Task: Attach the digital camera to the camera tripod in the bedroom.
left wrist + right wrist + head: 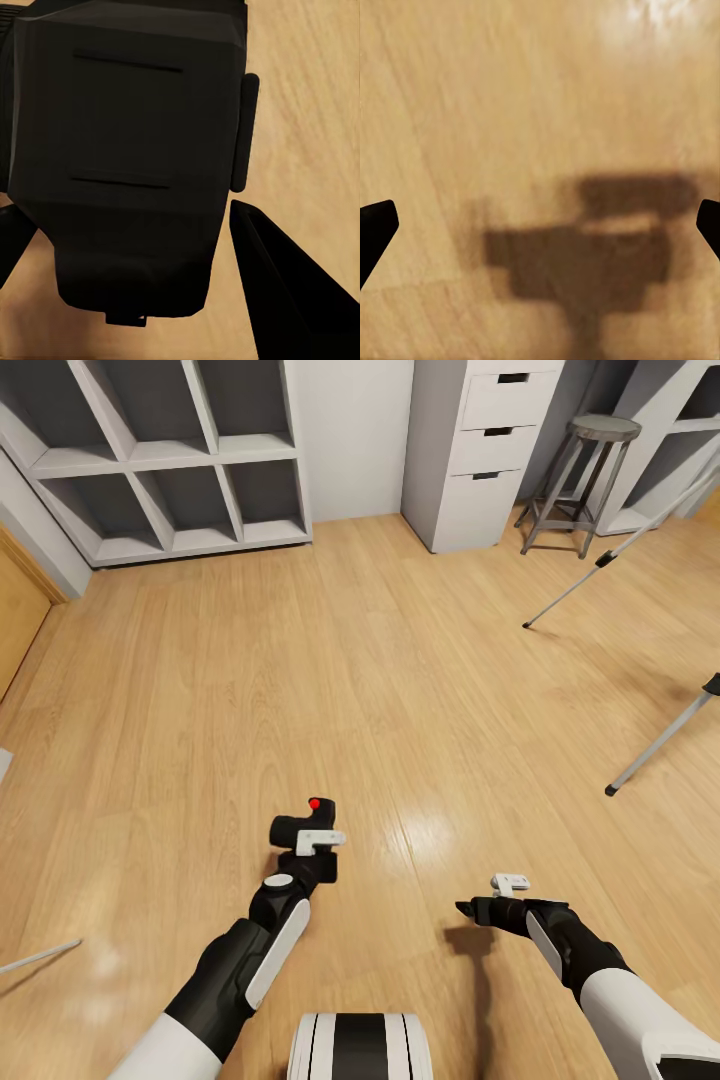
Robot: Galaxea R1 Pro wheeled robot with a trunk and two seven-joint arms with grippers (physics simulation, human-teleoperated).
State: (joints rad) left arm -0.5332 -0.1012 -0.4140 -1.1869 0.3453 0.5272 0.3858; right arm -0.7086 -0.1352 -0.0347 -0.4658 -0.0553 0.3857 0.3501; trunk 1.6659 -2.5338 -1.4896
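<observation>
1. The left gripper (303,838) is holding the digital camera (305,824) up over the wood floor (400,690). The camera is sitting right between the fingers, at the very tip of the left arm. Its red dot is facing up.
2. In the left wrist view, the digital camera (127,165) is looking like a big black block, very close. One dark finger (289,292) is showing right beside it, and the other is peeking out at the far side.
3. The right gripper (478,909) is hanging over the floor, well apart from the camera. In the right wrist view its two fingertips (376,225) are sitting far apart at the two sides, with nothing between them but bare floor and a dark shadow.
4. The camera tripod (620,550) is standing near the right edge of the floor. One silver leg is slanting down to a black foot, and another leg (660,740) is showing closer to the robot.
5. A grey round stool (580,480) is standing just behind the tripod, next to white drawers (480,460).
6. White cube shelves (160,460) are standing at the far left of the floor.
</observation>
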